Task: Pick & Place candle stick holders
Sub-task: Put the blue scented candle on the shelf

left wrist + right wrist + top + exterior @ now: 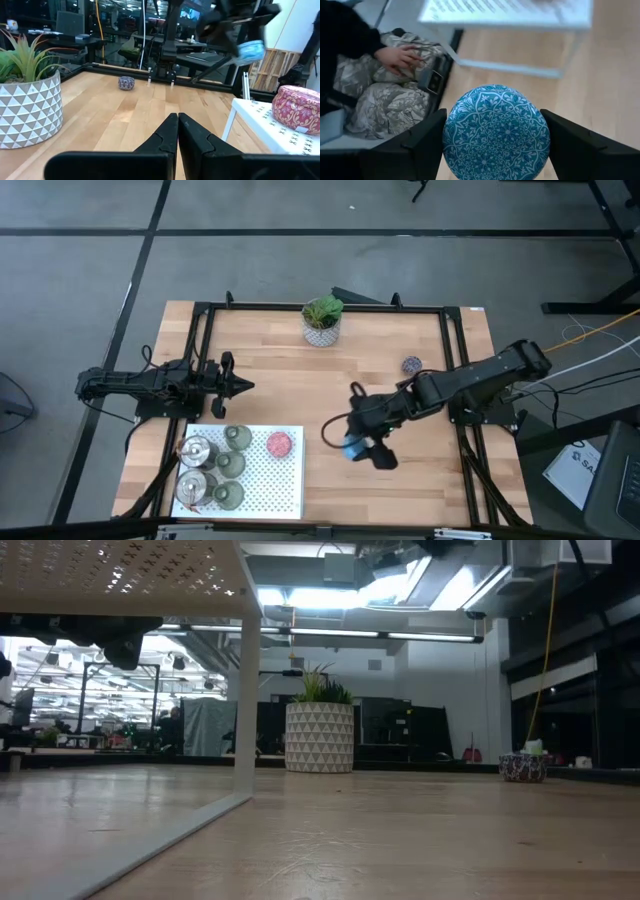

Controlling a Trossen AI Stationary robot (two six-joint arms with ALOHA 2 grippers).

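Observation:
My right gripper (362,450) is shut on the blue patterned holder (496,132), held in the air right of the white perforated stand (290,490). It also shows in the left wrist view (250,49). On the stand sit two shiny silver holders (195,451), three olive-grey holders (238,438) and the pink one (279,444). The speckled purple holder (412,365) rests on the table at the far right. My left gripper (243,386) is shut and empty, left of centre. My right gripper pinches the blue holder by two opposite sides of its round wall (451,137) between its two fingers (422,145). The holder is lifted clear of the table, its patterned round face toward the wrist camera.
A green plant in a white patterned pot (322,322) stands at the table's far middle. A black frame (200,340) runs along the table's edges. A person's hand (395,57) and clothing show beyond the table's near edge in the right wrist view.

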